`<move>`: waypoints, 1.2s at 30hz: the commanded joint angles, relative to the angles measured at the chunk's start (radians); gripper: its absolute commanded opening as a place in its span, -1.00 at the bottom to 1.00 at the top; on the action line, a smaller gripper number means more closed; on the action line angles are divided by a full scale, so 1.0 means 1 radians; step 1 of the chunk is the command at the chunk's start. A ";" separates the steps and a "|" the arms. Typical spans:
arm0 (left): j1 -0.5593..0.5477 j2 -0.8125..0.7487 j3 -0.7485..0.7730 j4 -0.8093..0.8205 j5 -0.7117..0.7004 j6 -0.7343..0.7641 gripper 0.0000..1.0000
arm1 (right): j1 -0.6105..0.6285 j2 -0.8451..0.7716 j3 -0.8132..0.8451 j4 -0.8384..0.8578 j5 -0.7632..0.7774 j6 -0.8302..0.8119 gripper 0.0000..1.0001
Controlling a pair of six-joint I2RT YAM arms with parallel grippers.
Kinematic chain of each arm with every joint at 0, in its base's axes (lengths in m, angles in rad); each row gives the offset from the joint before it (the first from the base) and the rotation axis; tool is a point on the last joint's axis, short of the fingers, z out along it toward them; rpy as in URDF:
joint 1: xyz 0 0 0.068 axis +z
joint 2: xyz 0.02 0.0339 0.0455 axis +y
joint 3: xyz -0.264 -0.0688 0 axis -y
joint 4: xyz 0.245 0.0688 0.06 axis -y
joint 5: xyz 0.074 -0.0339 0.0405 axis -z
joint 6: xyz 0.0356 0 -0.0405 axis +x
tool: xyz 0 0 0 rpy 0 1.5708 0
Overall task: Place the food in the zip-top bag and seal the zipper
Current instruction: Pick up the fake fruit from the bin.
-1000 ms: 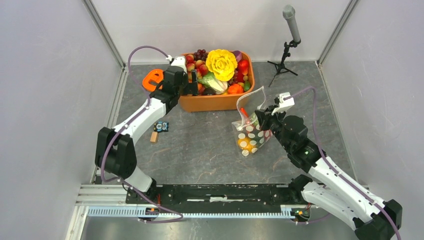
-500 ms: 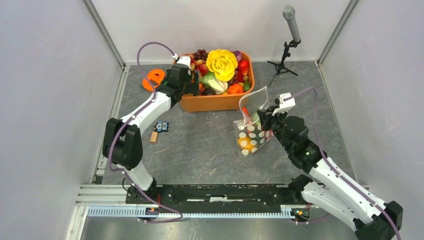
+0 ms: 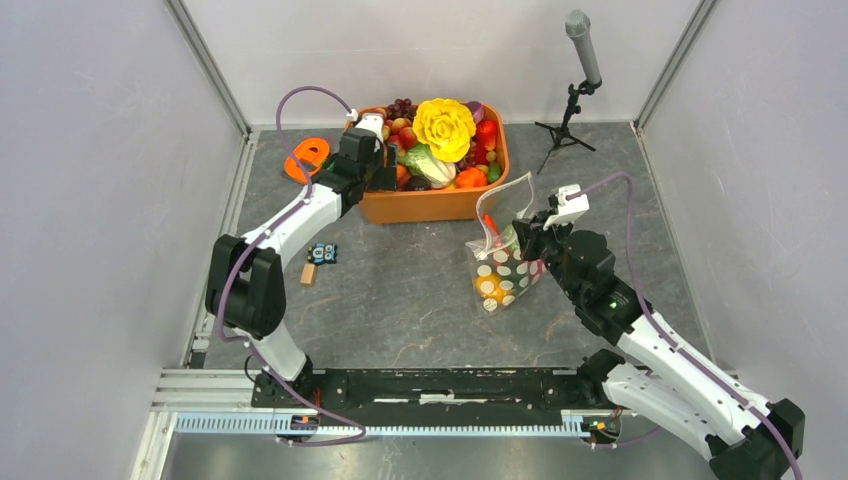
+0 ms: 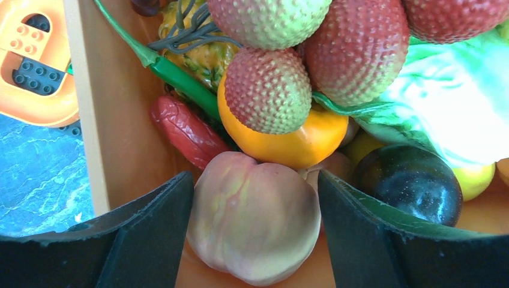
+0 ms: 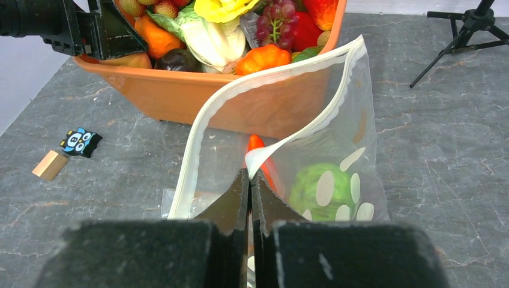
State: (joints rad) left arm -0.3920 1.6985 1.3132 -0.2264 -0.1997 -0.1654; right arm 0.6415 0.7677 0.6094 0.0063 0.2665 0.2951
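Only the left wrist view gave away that the left gripper (image 4: 255,198) was spread wide with a peach (image 4: 255,234) sat between its fingers, just beside both, low in the orange tub (image 4: 114,120). From the top view that end was mostly hidden by the arm itself. The tub was piled with food: a bumpy red fruit (image 4: 268,90), an orange citrus (image 4: 288,141), a dark plum (image 4: 411,180) and lettuce (image 4: 444,102). In the right wrist view the right gripper (image 5: 251,180) was seen clamped tight on the near lip of the zip-top bag (image 5: 336,120). The bag was held up gaping with the zipper (image 5: 198,138) unsealed, just in front of the tub. A green piece (image 5: 312,186) and a red-orange piece (image 5: 257,144) were seen inside it. A yellow-orange ball (image 3: 488,288) at the bottom was only shown from above. The left arm was stretched forward to the tub's left end. The right arm was bent, reaching in towards the middle of the table (image 3: 400,300).
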 commanded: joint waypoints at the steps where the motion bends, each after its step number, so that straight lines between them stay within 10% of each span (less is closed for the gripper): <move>1: -0.002 -0.008 -0.015 -0.024 0.083 0.001 0.66 | 0.004 -0.004 0.030 0.015 -0.004 0.021 -0.95; 30: -0.005 0.088 0.176 -0.309 0.065 0.157 0.99 | 0.004 0.042 0.069 0.009 -0.026 -0.008 -0.95; 36: -0.005 0.066 0.163 -0.293 0.109 0.141 0.38 | 0.004 0.037 0.064 0.006 -0.020 -0.008 -0.95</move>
State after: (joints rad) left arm -0.3920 1.7718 1.4685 -0.4633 -0.1291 -0.0650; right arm 0.6415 0.8215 0.6395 -0.0017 0.2443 0.2981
